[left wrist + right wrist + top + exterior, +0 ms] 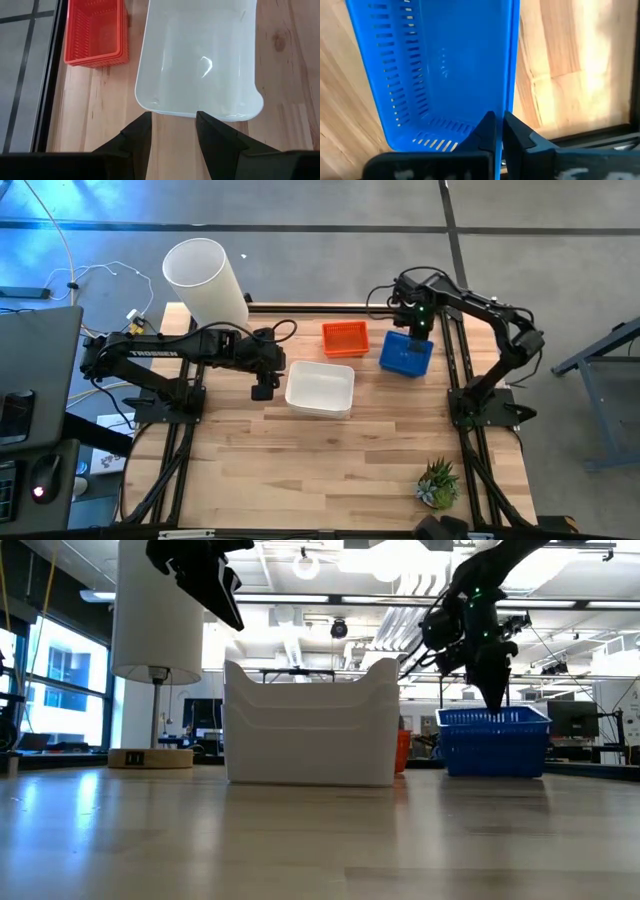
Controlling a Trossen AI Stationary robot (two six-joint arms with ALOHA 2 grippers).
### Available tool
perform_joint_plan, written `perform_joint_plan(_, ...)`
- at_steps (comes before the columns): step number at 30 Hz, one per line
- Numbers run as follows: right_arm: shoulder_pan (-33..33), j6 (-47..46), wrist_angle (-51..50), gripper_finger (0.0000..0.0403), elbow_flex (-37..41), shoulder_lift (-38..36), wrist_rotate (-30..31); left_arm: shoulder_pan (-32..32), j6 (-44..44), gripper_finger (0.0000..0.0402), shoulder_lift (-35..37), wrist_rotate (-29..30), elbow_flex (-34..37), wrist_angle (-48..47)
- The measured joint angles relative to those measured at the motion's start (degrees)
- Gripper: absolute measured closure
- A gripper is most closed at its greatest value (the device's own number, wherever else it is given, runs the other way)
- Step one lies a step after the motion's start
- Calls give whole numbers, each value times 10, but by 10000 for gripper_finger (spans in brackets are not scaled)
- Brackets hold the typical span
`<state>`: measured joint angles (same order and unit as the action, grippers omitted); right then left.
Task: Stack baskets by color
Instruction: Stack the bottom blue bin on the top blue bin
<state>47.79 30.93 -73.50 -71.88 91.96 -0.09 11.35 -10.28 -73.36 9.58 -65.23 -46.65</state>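
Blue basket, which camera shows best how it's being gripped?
The right wrist view: the right gripper is shut on the blue basket wall. The high view and low view show only the basket under the arm.

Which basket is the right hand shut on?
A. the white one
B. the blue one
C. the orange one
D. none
B: the right hand is shut on the wall of the blue basket, while the left hand hangs open above the table beside the white basket.

Wood table [330,470] w/ baskets [320,388], plant [437,483]
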Motion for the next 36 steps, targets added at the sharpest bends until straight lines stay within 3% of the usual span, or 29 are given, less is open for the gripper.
perform_joint_plan(8, -2, -29, 5, 383, 0, 31, 55, 0, 0, 261, 0, 0, 0, 0)
perform_joint_plan(18, -5, -73, -22, 281, -6, 29, 61, 0, 0, 261, 0, 0, 0, 0)
perform_joint_plan(25, -30, -135, -45, 262, -17, -2, -3, 0, 1, 261, 0, 0, 0, 0)
perform_joint_plan(31, -102, -218, -30, 261, -15, -40, -74, 0, 11, 261, 0, 0, 0, 0)
perform_joint_plan(36, -176, -235, 8, 261, 21, -42, -82, 0, 11, 261, 0, 0, 0, 0)
